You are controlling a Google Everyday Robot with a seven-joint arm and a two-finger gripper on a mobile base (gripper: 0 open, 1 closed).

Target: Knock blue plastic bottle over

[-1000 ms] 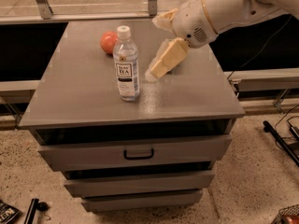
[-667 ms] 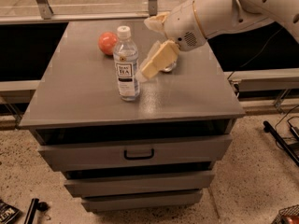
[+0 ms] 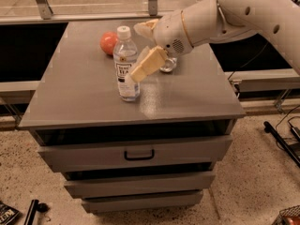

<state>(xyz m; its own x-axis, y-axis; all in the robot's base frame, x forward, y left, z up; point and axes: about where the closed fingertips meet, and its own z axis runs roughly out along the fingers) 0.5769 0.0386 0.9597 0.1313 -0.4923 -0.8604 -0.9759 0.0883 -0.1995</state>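
The blue plastic bottle (image 3: 125,62), clear with a white cap and a white label, stands upright on the grey cabinet top (image 3: 84,93), left of centre. My gripper (image 3: 136,52) reaches in from the right, just right of the bottle and at its height. It is open and empty. The near finger (image 3: 147,63) slants down to the left and its tip meets the bottle's right side at the label. The far finger (image 3: 145,27) sits behind the bottle's cap level.
A red-orange round fruit (image 3: 108,42) lies behind the bottle. A crushed silvery can (image 3: 168,66) sits right of the bottle, partly behind my near finger. Drawers with a handle (image 3: 139,154) are below. A window frame runs along the back.
My gripper has moved left toward the bottle, and its near finger now touches the bottle's side. The bottle still stands upright.
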